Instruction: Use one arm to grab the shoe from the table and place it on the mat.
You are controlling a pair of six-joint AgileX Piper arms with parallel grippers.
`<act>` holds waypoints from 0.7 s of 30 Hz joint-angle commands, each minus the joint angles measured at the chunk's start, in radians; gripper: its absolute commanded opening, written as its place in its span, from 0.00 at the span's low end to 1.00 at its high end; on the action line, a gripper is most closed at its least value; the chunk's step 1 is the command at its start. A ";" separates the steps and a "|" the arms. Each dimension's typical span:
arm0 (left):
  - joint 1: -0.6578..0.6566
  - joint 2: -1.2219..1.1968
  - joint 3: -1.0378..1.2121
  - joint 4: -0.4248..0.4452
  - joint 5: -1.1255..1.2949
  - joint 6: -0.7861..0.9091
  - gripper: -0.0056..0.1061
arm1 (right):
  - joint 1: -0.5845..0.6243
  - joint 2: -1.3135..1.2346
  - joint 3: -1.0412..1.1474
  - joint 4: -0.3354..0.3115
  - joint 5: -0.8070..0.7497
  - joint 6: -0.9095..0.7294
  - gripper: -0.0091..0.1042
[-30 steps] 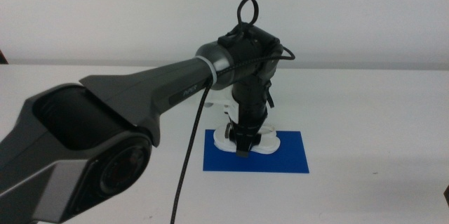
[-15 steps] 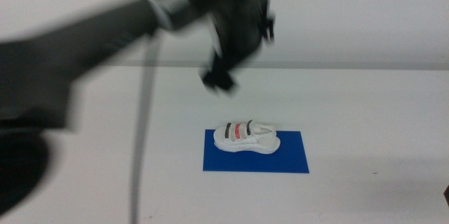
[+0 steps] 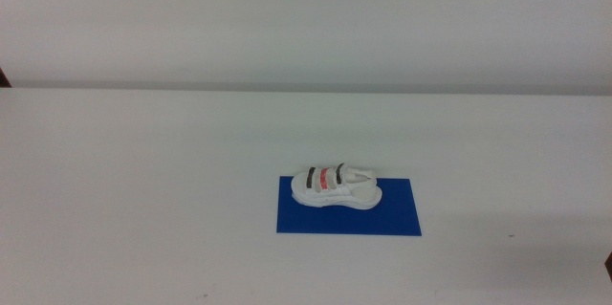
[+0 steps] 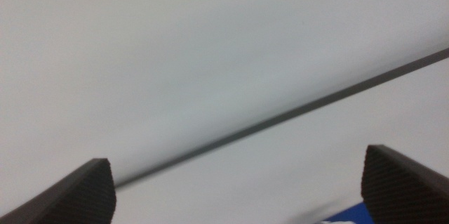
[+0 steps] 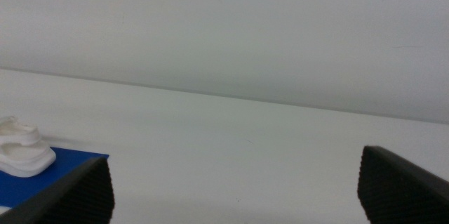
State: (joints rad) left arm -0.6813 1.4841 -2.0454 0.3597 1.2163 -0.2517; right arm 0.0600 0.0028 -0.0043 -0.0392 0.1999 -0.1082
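The white shoe [image 3: 335,187] with dark and red-pink straps lies flat on the blue mat [image 3: 382,219], toward its back left part. Nothing touches it. No arm shows in the middle view. In the left wrist view my left gripper [image 4: 237,175] is open and empty, with its jaws wide apart and only a corner of the mat [image 4: 351,217] showing. In the right wrist view my right gripper [image 5: 235,178] is open and empty, away from the shoe's end [image 5: 21,150] and the mat [image 5: 49,175].
The white table [image 3: 143,171] stretches all around the mat, with a pale wall behind its far edge. Nothing else stands on it.
The left arm, which stood over the shoe on the mat, has let go, risen and left the middle view. The shoe stays on the mat.
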 commanded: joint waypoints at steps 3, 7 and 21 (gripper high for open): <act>0.005 -0.120 0.054 -0.010 0.102 0.090 0.89 | 0.000 -0.038 0.043 -0.003 -0.007 0.000 0.90; 0.008 -0.256 0.196 -0.035 0.102 0.034 0.89 | 0.000 -0.038 0.043 -0.003 -0.007 0.000 0.90; 0.505 -0.991 1.388 -0.257 -0.891 0.022 0.89 | 0.000 -0.038 0.043 -0.003 -0.007 0.000 0.90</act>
State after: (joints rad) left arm -0.2388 0.5672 -0.7892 0.1525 0.4891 -0.2324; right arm 0.0600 0.0028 -0.0043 -0.0392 0.1999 -0.1082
